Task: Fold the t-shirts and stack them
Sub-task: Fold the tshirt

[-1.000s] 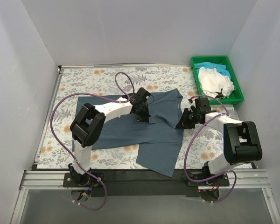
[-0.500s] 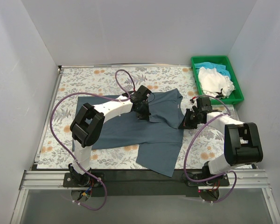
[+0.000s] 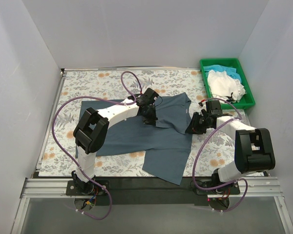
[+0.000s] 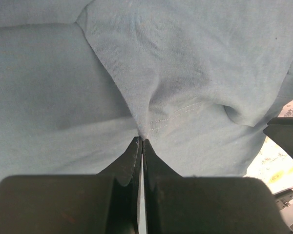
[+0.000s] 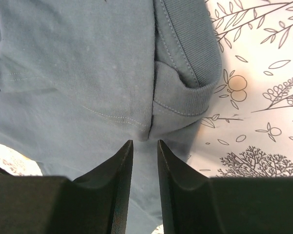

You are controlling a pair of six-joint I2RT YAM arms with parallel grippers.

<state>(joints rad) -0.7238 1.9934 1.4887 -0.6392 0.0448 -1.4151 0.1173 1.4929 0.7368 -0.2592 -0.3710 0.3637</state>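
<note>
The dark slate t-shirt (image 3: 136, 134) lies spread on the flowered table cover, its upper right part folded over. My left gripper (image 3: 147, 117) rests on the shirt's middle and is shut on a pinched ridge of its cloth (image 4: 142, 140). My right gripper (image 3: 191, 127) is at the shirt's right edge by the ribbed collar (image 5: 188, 63). Its jaws stand slightly apart, with cloth lying beneath them (image 5: 145, 142) and nothing held. The white t-shirt (image 3: 225, 85) and the turquoise t-shirt (image 3: 216, 68) lie crumpled in the green tray (image 3: 249, 100).
The green tray stands at the back right corner against the right wall. White walls close in the table on the left, back and right. Purple cables loop from both arms over the table cover (image 3: 88, 83).
My left gripper has barely moved with its pinch of cloth. My right gripper has shifted a little at the shirt's right edge. The shirt's outline has barely changed.
</note>
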